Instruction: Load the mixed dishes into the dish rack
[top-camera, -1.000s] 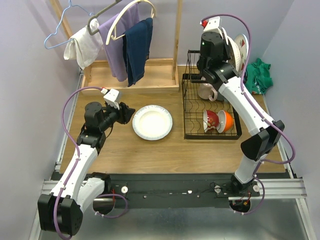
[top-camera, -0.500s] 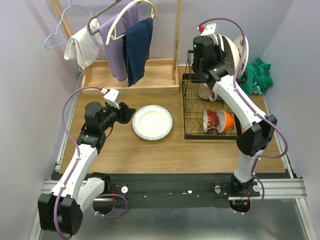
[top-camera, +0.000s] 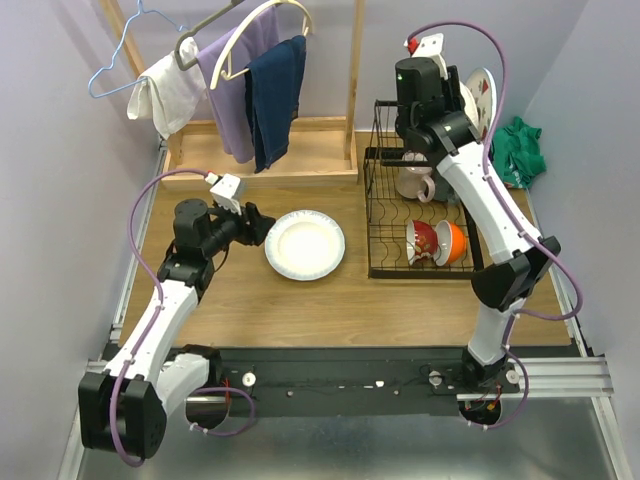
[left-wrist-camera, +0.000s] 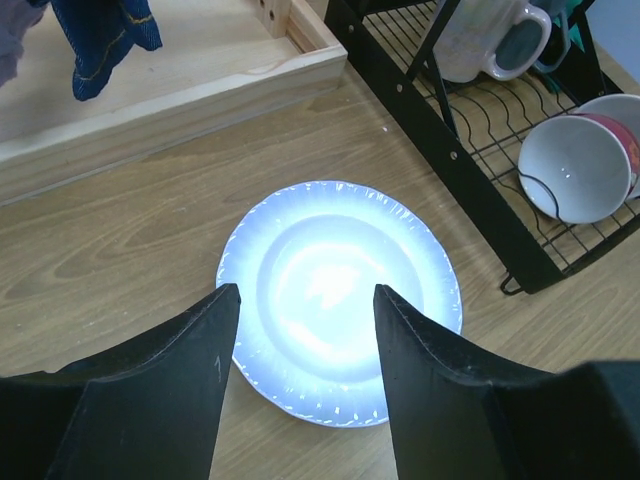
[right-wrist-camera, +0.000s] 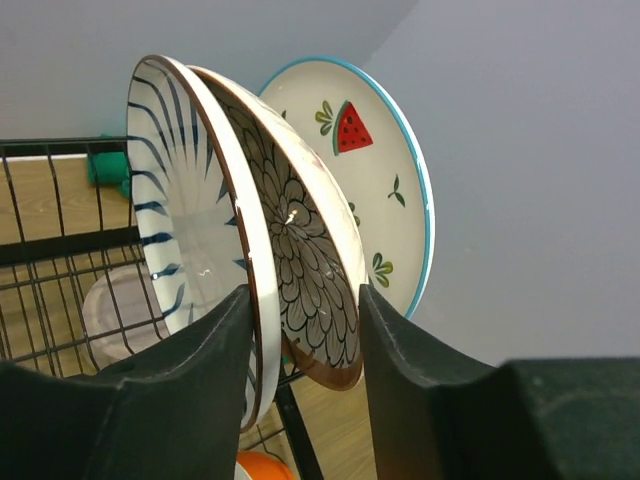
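Glossy glazed white plate (left-wrist-camera: 335, 270), matt black metal-wire dish rack (top-camera: 385, 200), grained wooden table (top-camera: 300, 310), soft cloth garments (top-camera: 275, 100)

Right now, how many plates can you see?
4. Three stand upright in the dish rack: the blue-striped plate, a dark flowery plate next to it, then the watermelon plate. One white plate lies flat on the table. Others could be hidden in the rack.

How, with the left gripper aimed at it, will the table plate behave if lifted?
Probably stiff and breakable: the plate looks like glazed ceramic. Likely slippery, given its glossy glare. Lying flat on the table, its rim may be hard to pinch.
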